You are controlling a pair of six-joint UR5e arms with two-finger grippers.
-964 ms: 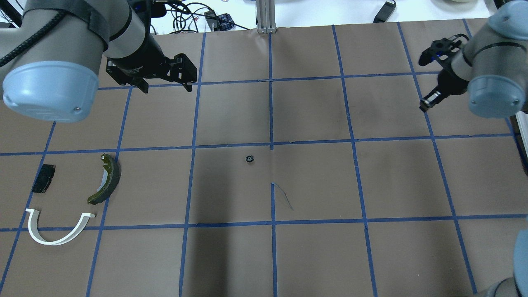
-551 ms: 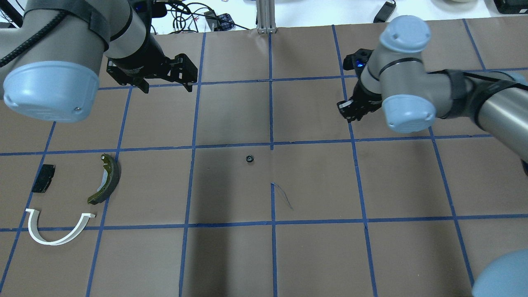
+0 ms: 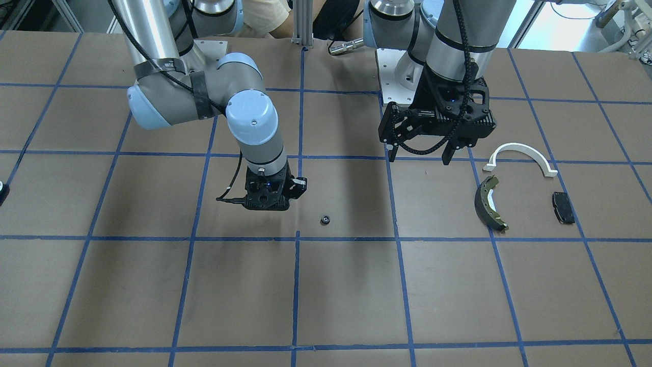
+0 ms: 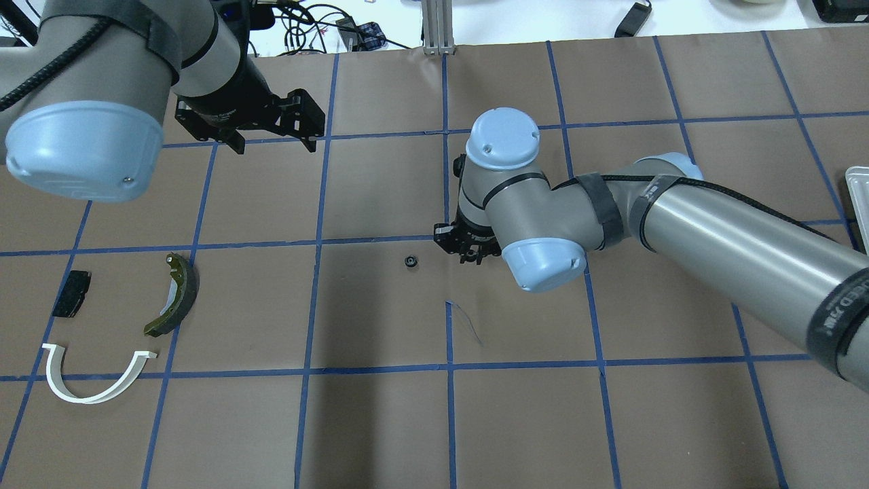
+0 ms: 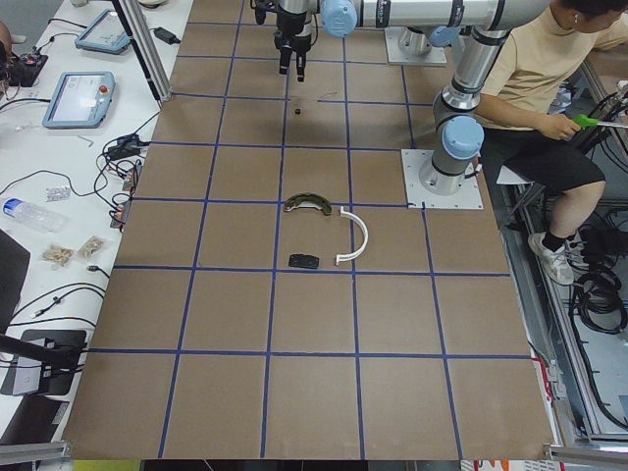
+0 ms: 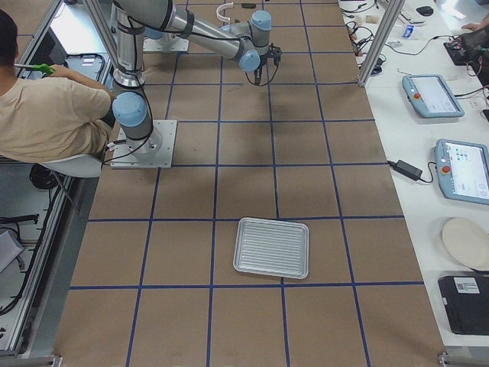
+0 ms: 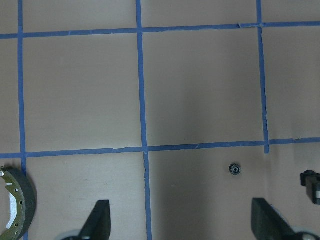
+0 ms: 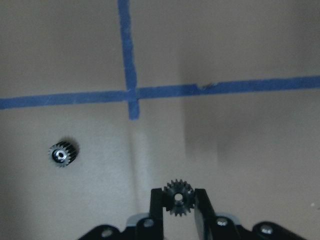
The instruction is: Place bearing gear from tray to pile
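Gear (image 8: 179,200) clamped in right gripper (image 8: 178,194) over table centre, hidden under wrist from overhead, second gear (image 4: 410,261) lying near, left gripper (image 3: 418,155) spread wide, pile (image 4: 189,291) well apart, tray (image 4: 859,204) cut off.

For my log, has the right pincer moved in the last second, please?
Yes: the right pincer swept left in overhead view, nearing the loose gear.

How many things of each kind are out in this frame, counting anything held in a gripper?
Gears: 2 (loose gear on the table; held gear in the right gripper)
Brake shoe: 1
White half-ring: 1
Black pad: 1
Tray: 1
Total: 6
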